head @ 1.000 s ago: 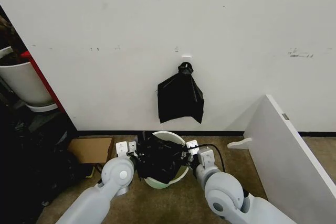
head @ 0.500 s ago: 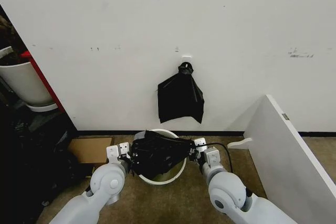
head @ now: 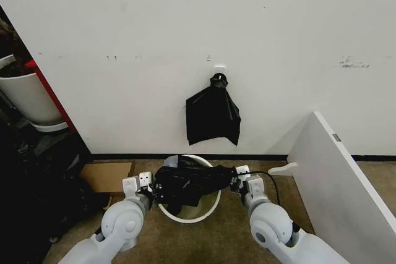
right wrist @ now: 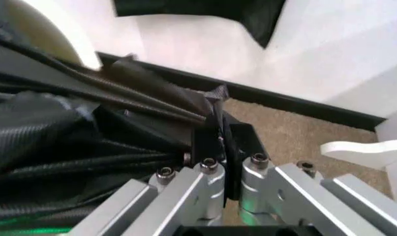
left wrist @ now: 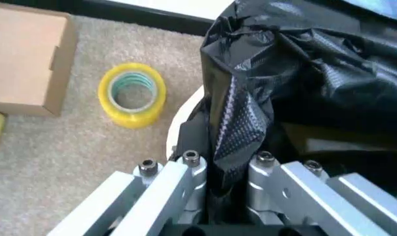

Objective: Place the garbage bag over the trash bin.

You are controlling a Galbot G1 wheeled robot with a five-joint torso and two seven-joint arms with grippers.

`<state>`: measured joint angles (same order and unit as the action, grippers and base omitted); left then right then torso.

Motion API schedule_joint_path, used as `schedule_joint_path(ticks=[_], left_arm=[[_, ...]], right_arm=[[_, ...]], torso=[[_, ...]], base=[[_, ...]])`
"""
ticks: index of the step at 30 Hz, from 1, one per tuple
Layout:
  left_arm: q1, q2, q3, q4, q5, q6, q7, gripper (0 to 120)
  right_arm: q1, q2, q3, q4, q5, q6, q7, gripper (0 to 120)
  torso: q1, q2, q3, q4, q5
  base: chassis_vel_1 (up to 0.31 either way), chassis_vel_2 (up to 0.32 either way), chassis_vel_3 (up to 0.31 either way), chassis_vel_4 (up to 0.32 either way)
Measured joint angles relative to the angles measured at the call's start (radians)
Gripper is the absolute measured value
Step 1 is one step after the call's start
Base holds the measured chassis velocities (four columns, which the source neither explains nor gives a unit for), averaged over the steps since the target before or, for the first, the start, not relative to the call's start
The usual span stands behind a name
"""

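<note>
Garbage bag (head: pixel 189 183), black and crinkled, is stretched between the two grippers directly above the trash bin (head: pixel 185 213), a round white bin standing on the carpet close to the wall. The left gripper (head: pixel 150 185) holds one side of the bag; in the left wrist view its fingers (left wrist: pixel 185 172) are almost closed, with a fold of the black plastic (left wrist: pixel 237 142) pinched between them. The right gripper (head: pixel 237 179) holds the other side, and in the right wrist view its fingers (right wrist: pixel 208 179) are also nearly closed on a thin edge of the bag (right wrist: pixel 152 105). The bag's body sags toward the bin opening, but its edge does not yet go around the rolled rim. I judge that the step in hand is opening and lowering the bag over the bin. The next move probably calls for letting go of the bag with the right gripper and taking a new grip on it, without tearing the thin film. A roll of yellow tape (left wrist: pixel 131 96) and a cardboard box (left wrist: pixel 24 59) lie on the carpet beside the bin. A second black bag (head: pixel 212 115) hangs on the wall above. I can read no brand, label or writing anywhere.
</note>
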<state>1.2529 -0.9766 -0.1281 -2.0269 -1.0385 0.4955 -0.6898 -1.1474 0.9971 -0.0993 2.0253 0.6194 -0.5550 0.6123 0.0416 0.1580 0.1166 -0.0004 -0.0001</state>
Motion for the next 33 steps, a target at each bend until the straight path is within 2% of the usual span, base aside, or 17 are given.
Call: schedule_joint_path(ticks=[2,6,7,14,17,20,23,29,31,32,33], left_arm=[[0.015,-0.005,-0.001,-0.005,0.030,-0.002,0.003,4],[0.042,-0.009,-0.004,-0.010,0.111,-0.013,0.022,4],[0.042,-0.009,-0.004,-0.010,0.111,-0.013,0.022,4],[0.055,-0.009,-0.009,-0.008,0.136,-0.029,0.028,4],[0.055,-0.008,-0.010,-0.003,0.142,-0.033,0.031,4],[0.075,0.000,-0.012,-0.012,0.186,-0.048,0.062,4],[0.090,0.010,-0.009,-0.019,0.240,-0.065,0.103,4],[0.120,0.031,0.003,-0.018,0.432,-0.149,0.242,4],[0.121,0.031,0.004,-0.017,0.440,-0.152,0.246,4],[0.129,0.031,0.011,-0.010,0.517,-0.190,0.291,4],[0.132,0.031,0.013,-0.008,0.534,-0.198,0.300,4]], right_arm=[[-0.010,-0.005,-0.013,0.021,-0.002,0.000,-0.015,0],[-0.038,-0.029,-0.028,0.062,-0.036,0.032,-0.074,15],[-0.038,-0.029,-0.028,0.062,-0.036,0.032,-0.074,15],[-0.113,-0.102,-0.003,0.121,-0.129,0.111,-0.139,45],[-0.141,-0.122,0.008,0.139,-0.157,0.155,-0.166,51],[-0.146,-0.149,0.017,0.179,-0.159,0.190,-0.222,65],[-0.127,-0.165,0.019,0.209,-0.125,0.180,-0.259,71],[-0.029,-0.197,-0.002,0.261,-0.009,0.062,-0.334,94],[-0.027,-0.197,-0.003,0.261,-0.009,0.060,-0.334,95],[0.011,-0.202,-0.031,0.249,-0.016,0.020,-0.344,99],[0.018,-0.202,-0.038,0.244,-0.018,0.011,-0.343,100]], torso=[[0.000,0.000,0.000,0.0006,0.0002],[0.000,0.000,0.000,0.0001,0.0002],[0.000,0.000,0.000,0.0001,0.0002],[0.000,0.000,0.000,0.0001,0.0001],[0.000,0.000,0.000,-0.0001,0.0001],[0.000,0.000,0.000,0.0000,0.0001],[0.000,0.000,0.000,0.0003,0.0001],[0.000,0.000,0.000,0.0003,0.0001],[0.000,0.000,0.000,0.0003,0.0001],[0.000,0.000,0.000,0.0002,0.0000],[0.000,0.000,0.000,0.0003,0.0001]], base=[[0.000,0.000,0.000,0.000],[0.000,0.000,0.000,0.000],[0.000,0.000,0.000,0.000],[0.000,0.000,0.000,0.000],[0.000,0.000,0.000,0.000],[0.000,0.000,0.000,0.000],[0.000,0.000,0.000,0.000],[0.000,0.000,0.000,0.000],[0.000,0.000,0.000,0.000],[0.000,0.000,0.000,0.000],[0.000,0.000,0.000,0.000]])
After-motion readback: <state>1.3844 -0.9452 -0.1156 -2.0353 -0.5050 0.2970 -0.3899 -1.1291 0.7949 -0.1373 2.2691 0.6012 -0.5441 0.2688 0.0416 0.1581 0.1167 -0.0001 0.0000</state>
